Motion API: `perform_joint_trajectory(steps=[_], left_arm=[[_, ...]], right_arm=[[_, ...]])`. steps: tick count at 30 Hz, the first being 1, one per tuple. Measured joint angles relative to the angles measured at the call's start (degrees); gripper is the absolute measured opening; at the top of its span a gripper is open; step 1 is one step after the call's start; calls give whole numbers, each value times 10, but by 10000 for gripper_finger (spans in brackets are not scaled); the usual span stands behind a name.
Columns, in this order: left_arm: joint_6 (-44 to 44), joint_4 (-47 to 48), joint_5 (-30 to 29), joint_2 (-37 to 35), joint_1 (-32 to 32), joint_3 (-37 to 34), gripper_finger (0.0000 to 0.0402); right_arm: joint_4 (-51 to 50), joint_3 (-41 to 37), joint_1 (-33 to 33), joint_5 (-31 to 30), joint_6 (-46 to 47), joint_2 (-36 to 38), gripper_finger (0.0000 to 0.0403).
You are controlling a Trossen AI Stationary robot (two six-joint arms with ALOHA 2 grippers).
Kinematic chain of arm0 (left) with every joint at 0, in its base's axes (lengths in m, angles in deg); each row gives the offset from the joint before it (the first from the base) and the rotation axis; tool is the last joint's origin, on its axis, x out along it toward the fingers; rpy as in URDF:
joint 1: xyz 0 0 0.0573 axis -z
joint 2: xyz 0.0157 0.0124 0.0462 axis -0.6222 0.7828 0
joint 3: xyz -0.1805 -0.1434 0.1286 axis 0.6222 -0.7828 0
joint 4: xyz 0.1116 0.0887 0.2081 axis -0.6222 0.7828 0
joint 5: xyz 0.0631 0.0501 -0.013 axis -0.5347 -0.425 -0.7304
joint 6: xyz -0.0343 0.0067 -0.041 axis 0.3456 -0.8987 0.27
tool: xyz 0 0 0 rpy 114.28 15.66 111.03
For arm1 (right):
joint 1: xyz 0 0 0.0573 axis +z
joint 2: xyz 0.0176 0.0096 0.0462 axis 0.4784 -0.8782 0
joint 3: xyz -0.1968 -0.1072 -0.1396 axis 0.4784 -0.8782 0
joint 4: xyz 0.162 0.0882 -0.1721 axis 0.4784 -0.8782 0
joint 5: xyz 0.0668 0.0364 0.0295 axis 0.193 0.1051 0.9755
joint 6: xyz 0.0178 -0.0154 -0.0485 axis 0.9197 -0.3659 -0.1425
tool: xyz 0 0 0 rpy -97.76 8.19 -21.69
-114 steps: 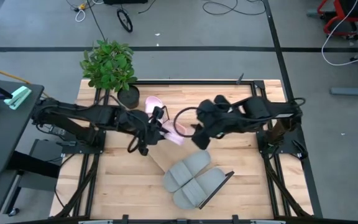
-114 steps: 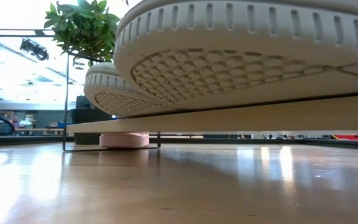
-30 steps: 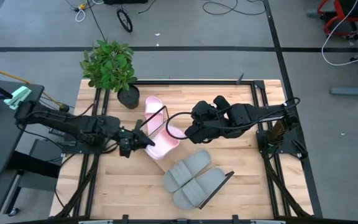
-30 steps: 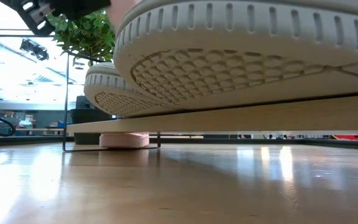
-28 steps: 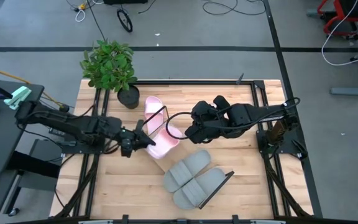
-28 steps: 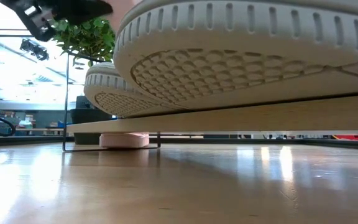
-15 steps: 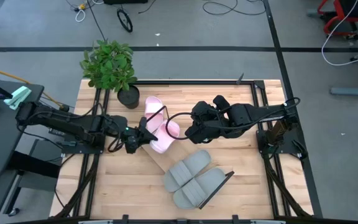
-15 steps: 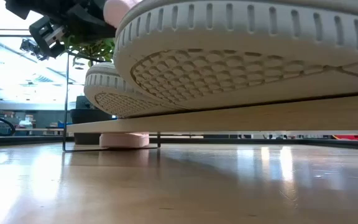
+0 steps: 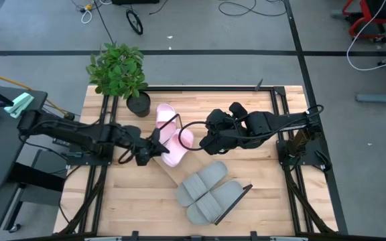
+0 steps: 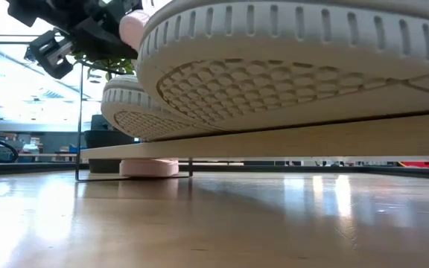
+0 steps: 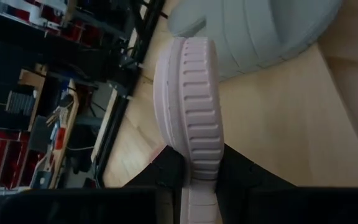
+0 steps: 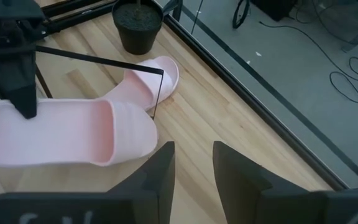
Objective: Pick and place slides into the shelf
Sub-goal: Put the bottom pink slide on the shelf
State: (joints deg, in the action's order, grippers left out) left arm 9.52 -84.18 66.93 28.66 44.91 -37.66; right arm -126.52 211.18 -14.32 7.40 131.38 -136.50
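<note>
Left hand (image 9: 154, 148) clamps a pink slide (image 9: 175, 148) over the shelf's (image 9: 168, 173) far end, mid-worktop. Right hand (image 9: 204, 141) hovers beside it, fingers parted, empty. Grey slides (image 9: 206, 193) on shelf.

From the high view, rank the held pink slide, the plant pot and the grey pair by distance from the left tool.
1. Held pink slide, in the left tool itself.
2. Plant pot, at the far table edge.
3. Grey pair, toward the near edge.
</note>
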Motion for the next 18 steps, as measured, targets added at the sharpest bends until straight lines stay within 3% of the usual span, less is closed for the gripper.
perform_joint_trajectory(steps=[18], left_arm=[[-9,82,11,19,6,0,65]], right_arm=[[3,0,0,0,-6,0,113]])
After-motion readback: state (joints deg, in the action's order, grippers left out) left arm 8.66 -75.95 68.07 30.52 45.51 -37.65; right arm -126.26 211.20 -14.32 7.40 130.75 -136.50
